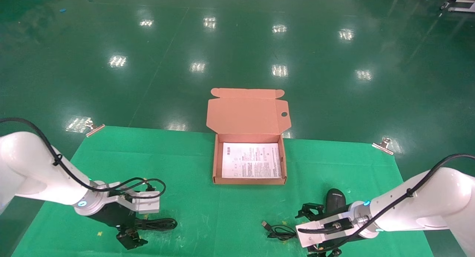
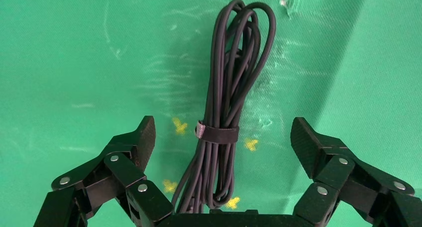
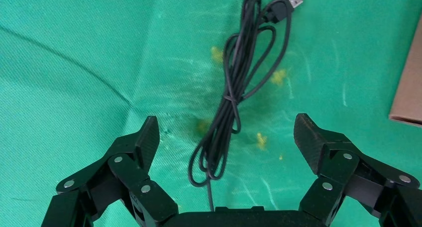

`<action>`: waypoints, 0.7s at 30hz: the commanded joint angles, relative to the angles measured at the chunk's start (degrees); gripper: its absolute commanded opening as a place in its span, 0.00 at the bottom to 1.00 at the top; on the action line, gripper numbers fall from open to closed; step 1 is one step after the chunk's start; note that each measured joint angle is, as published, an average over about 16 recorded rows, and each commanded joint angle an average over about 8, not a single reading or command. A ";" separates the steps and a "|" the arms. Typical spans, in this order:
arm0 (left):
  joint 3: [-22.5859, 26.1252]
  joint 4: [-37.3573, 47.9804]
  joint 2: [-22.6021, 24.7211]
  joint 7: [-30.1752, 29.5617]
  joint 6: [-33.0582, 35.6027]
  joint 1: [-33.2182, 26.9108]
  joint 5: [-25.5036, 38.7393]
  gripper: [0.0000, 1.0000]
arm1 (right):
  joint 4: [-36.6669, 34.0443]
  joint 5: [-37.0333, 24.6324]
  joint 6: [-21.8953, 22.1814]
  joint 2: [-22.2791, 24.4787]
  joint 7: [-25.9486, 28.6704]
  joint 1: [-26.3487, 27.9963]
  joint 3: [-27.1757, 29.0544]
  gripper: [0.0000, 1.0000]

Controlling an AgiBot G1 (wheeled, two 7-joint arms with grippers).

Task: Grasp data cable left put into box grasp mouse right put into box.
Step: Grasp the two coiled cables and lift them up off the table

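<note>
The data cable (image 2: 226,102) is black with a black tie, and the mouse (image 1: 335,199) and its thin cord (image 3: 234,95) are black too, the cord's plug silver-tipped. The box (image 1: 214,160) is orange-brown, lined with a white sheet (image 1: 251,159) of fine dark print. The green cloth (image 1: 207,208) carries small yellow flecks, and both grippers, left gripper (image 2: 224,137) and right gripper (image 3: 226,135), are black on white arms.

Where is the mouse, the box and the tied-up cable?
mouse (image 1: 335,198), head view, on its rounded back.
box (image 1: 214,164), head view, on its left wall.
data cable (image 2: 217,134), left wrist view, on the black tie.
</note>
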 commanded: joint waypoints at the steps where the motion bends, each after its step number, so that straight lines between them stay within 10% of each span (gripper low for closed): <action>1: -0.03 1.14 0.35 0.38 -0.33 -0.11 0.01 0.00 | -1.17 -0.03 0.26 -0.42 -0.48 0.12 -0.04 0.00; 21: 0.00 -0.33 -0.14 -0.02 0.10 0.01 -0.03 0.00 | 0.31 0.05 -0.12 0.11 -0.01 0.02 0.01 0.00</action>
